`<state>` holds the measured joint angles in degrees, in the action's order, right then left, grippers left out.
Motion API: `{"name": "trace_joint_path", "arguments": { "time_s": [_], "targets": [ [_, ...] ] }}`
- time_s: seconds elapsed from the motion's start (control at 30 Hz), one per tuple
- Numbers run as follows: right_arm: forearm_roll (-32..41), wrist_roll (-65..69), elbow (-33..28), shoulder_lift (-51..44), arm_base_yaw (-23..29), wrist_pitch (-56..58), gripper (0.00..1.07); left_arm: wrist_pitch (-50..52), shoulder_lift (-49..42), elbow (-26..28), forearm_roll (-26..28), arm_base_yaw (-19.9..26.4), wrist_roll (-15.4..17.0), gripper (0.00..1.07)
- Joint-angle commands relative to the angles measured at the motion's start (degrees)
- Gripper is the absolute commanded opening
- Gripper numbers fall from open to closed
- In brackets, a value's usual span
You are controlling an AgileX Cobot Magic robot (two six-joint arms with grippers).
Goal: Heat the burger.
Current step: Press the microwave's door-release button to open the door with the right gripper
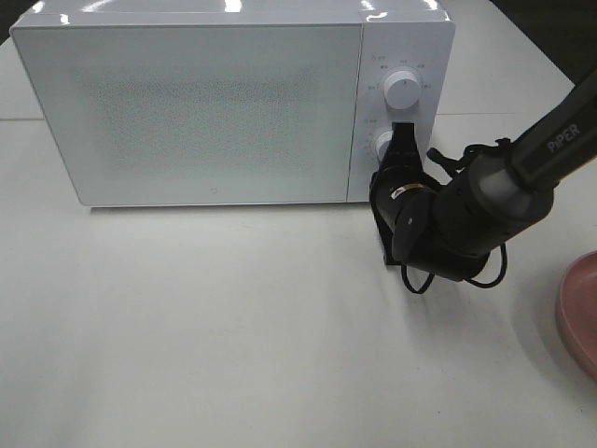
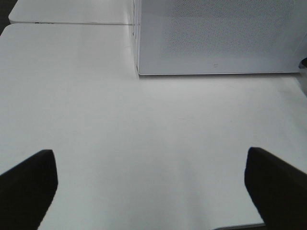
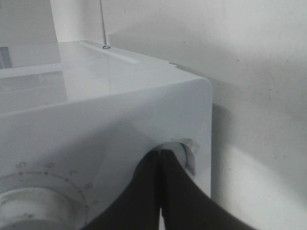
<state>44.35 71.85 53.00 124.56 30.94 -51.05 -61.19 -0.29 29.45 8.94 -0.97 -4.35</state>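
Microwave: the white microwave [image 1: 215,112] is seen standing on the white table [image 1: 233,327], and its door [image 1: 187,107] is shut flat
Right gripper: and here it is, the right gripper [image 1: 403,138] is set against the control panel, pressed together, with its tips laid on the lower knob [image 1: 381,147]
Right wrist check: the two dark fingers [image 3: 139,191] are shown meeting along a thin seam, with the rim of the lower knob just past their tips; nothing is pinched between them
Upper knob: the upper knob [image 1: 403,89] is untouched, just above the gripper
Left gripper: the left gripper [image 2: 149,158] is held spread wide over bare table, with nothing between its fingers; it is seen only in its own wrist view
Burger: not shown in any view, so its place cannot be told
Plate: a pink plate [image 1: 580,313] is cut off by the right edge of the high view, well apart from the microwave
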Motion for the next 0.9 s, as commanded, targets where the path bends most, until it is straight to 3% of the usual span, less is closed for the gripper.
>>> {"name": "trace_joint_path", "arguments": {
  "time_s": [0.03, 0.6, 0.9],
  "targets": [
    [-3.2, -0.8, 6.4, 1.1, -1.3, -16.4, 0.0, 0.0, -1.0, 0.1, 0.1, 0.0, 0.2, 0.98],
    [-3.7, -0.7, 7.1, 1.4, -1.2, -13.5, 0.0, 0.0, -1.0, 0.1, 0.1, 0.0, 0.2, 0.98],
    [-4.5, -0.9, 1.4, -1.3, 0.7, -7.6, 0.0, 0.0, -1.0, 0.1, 0.1, 0.0, 0.2, 0.98]
  ]
}}
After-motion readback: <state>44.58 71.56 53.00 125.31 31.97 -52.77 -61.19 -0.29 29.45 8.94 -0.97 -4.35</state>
